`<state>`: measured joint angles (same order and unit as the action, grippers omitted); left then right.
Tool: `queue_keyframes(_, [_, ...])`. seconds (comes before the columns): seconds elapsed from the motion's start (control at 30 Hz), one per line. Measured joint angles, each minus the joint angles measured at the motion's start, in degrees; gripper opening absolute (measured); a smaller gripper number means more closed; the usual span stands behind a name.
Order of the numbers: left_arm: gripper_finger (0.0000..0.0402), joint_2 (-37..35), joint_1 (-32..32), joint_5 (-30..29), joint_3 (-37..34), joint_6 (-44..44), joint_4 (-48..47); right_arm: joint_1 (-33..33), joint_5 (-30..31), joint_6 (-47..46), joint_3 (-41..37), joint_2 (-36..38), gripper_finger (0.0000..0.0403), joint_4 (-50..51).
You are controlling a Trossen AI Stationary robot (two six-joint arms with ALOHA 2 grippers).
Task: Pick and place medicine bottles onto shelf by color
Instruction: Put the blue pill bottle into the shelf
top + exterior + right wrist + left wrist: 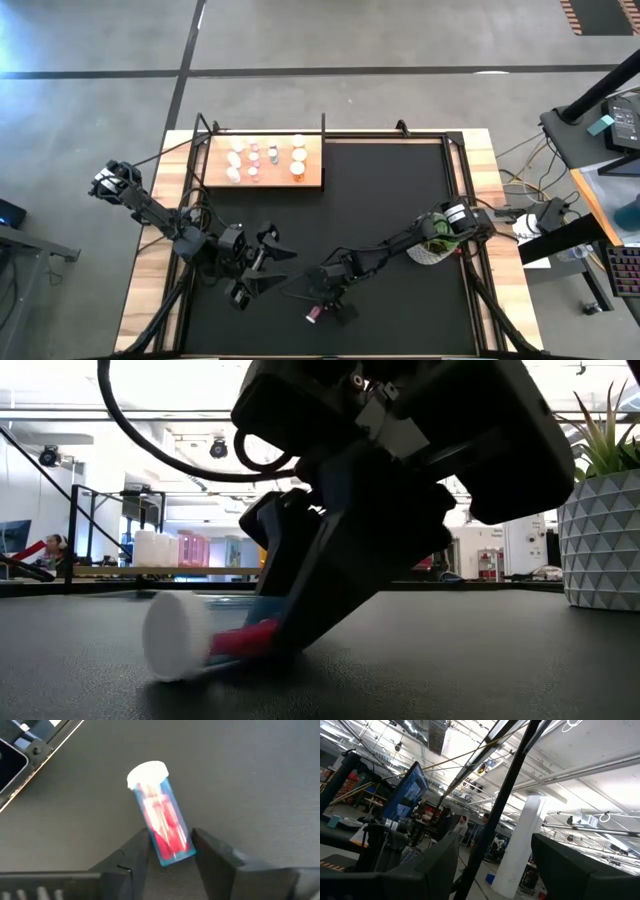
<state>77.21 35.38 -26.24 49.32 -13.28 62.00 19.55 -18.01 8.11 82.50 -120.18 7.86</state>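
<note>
A bottle with a white cap and a clear bluish body with pink inside lies on its side on the black mat, near the table's near edge; it also shows in the high view and the low view. My right gripper slants down over it, open about as wide as the bottle, one finger on each side of its base end. My left gripper hangs open and empty left of it, above the mat; its wrist view looks up at the ceiling. The light-wood shelf at the far left holds several bottles. My right gripper has a finger close on each side of the bottle's base end, coming from above at a slant. I cannot tell whether the fingers touch it. The bottle lies flat on the mat, slightly askew between the fingers.
A white faceted pot with a green plant stands at the mat's right side under the right arm. A black frame runs round the table's edges. The mat's middle is bare.
</note>
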Motion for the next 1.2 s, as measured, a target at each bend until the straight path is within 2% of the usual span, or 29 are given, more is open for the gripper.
queue_keyframes(0.17, [0.0233,0.0,0.0,0.0,-0.02,0.0,0.01,-0.07,-0.01,-1.54,0.0,-0.07,0.0099,-0.06])
queue_keyframes(0.27, [0.0233,0.0,0.0,0.0,-0.02,0.0,0.02,-0.13,-1.05,-2.82,0.02,0.19,0.0082,0.65])
queue_keyframes(0.53, [0.0233,0.0,0.0,0.0,-0.02,0.02,0.0,-1.23,-1.99,-1.52,-0.17,5.41,0.0105,10.51])
queue_keyframes(0.83, [0.0233,0.0,0.0,0.0,-0.02,0.02,-0.22,-3.47,-1.36,1.08,-0.72,18.73,0.0095,27.97])
queue_keyframes(1.0, [0.0233,0.0,0.0,-0.17,-0.07,0.08,-2.17,-4.33,4.53,1.74,-3.63,29.05,0.0106,31.48])
queue_keyframes(1.1, [0.0233,0.0,0.0,-3.95,-0.07,0.17,-4.01,-4.98,7.63,0.03,-5.73,35.45,0.0105,31.03])
queue_keyframes(1.2, [0.0233,0.0,-0.33,-12.54,-0.07,0.54,-6.78,-5.71,10.16,-1.91,-7.52,41.2,0.0101,29.58])
